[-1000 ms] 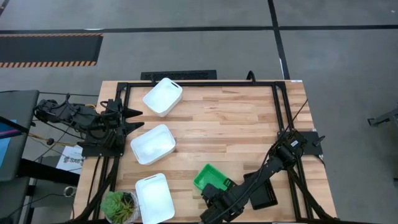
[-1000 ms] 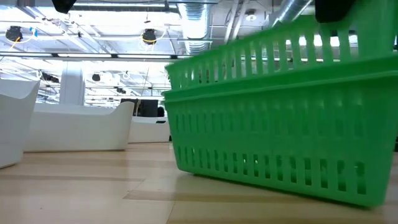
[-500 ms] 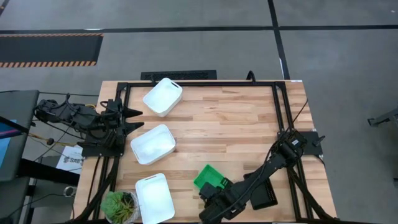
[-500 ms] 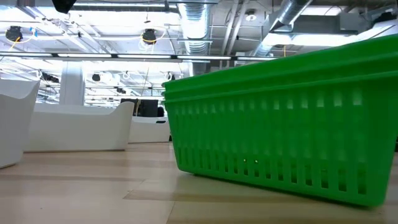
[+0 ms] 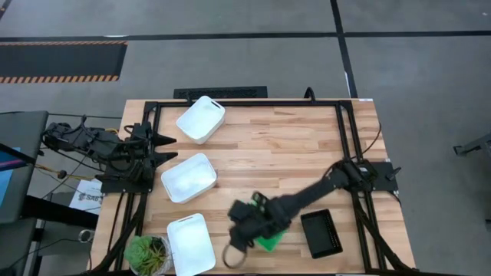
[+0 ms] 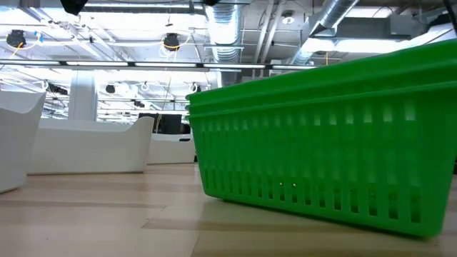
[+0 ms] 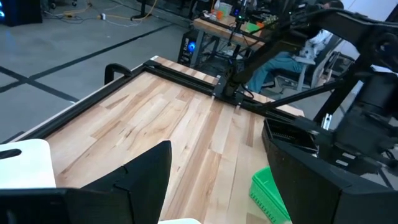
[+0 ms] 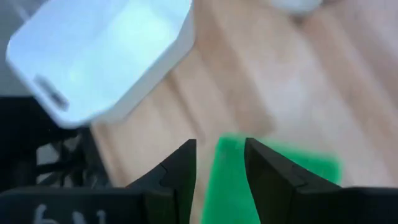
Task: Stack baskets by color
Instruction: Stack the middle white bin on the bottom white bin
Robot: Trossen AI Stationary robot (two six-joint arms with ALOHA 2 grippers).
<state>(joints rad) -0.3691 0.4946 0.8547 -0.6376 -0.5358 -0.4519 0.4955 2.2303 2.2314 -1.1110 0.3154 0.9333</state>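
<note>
Nested green mesh baskets stand on the table near its front edge; in the high view only a corner of the green baskets shows under my right arm. My right gripper hangs open above them, its fingers slanting down with green showing in the gap. Three white baskets sit separately along the left half. A black basket rests at the front right. My left gripper waits open at the left edge.
A round potted plant stands at the front left corner beside the nearest white basket. A black frame runs along the table's far and side edges. Bare wood lies across the middle and far right.
My right gripper has let go of the tilted green basket, which has dropped level into the green basket beneath it. The gripper has then risen and swung toward the table's left, tipping less steeply downward. The green stack has stayed in place.
</note>
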